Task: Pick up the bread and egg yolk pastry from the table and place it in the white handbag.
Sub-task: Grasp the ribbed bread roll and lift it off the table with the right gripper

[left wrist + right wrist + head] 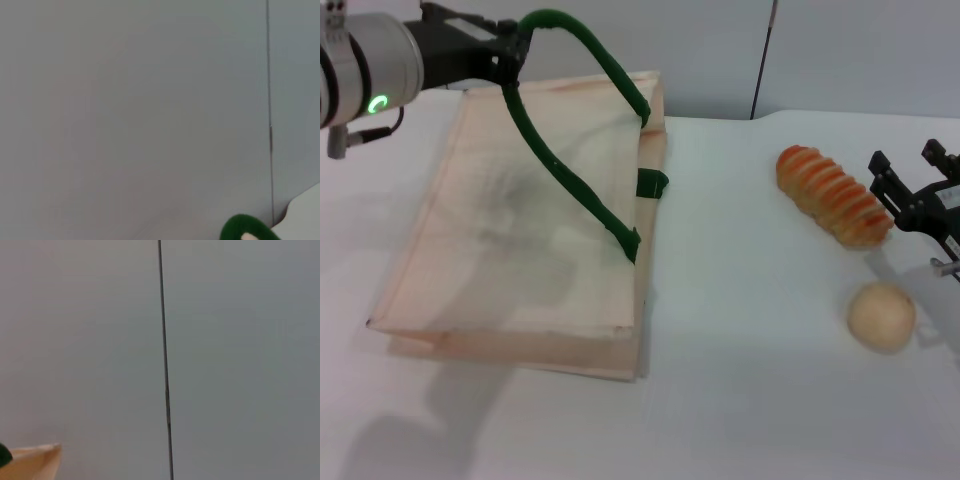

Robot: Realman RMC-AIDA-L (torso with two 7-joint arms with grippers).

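Bread [834,196] diagonal, beside right gripper [910,190]

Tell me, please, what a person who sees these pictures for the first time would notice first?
First, the white handbag, lying on the table's left side, with one green handle pulled up in an arch by the left tool. Next, on the right, the striped bread and, nearer the robot, the round egg yolk pastry, both on the table. The right tool is open just beside the bread's end.
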